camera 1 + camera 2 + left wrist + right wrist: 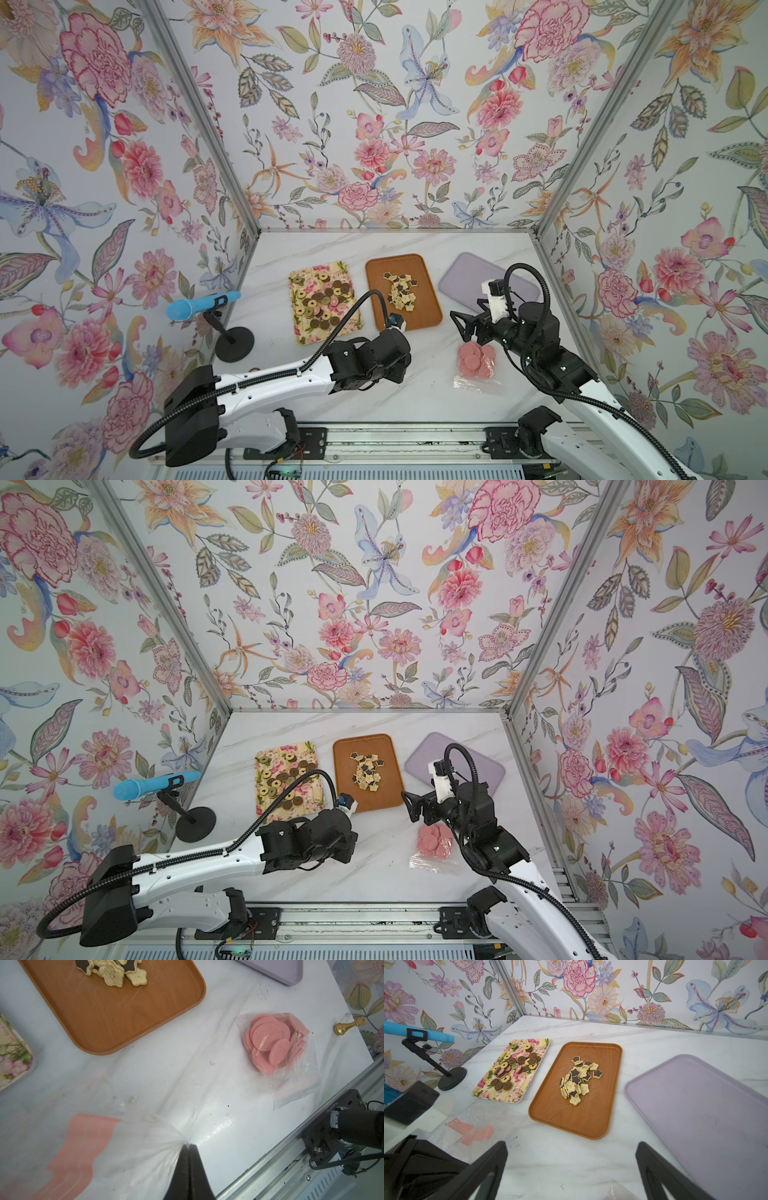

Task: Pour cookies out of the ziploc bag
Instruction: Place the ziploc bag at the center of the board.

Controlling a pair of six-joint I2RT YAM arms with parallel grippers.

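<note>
The table [158, 1076] looked like glossy, smooth marble. The brown tray [116, 1022] showed scuffed wood grain; the lilac tray [695, 1115] was matt plastic. The empty bag [141, 1142] and the full bag [297, 1088] were thin, clear, crinkly film. The discs [268, 1039] looked matt, the rail [276, 1160] brushed metal.

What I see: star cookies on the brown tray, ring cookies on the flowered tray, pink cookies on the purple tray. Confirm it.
One error: the pink cookies sit in a clear bag on the table, not on the purple tray, as the left wrist view shows. The rest holds.

Pink cookies [476, 359] inside clear bag [478, 385]
</note>
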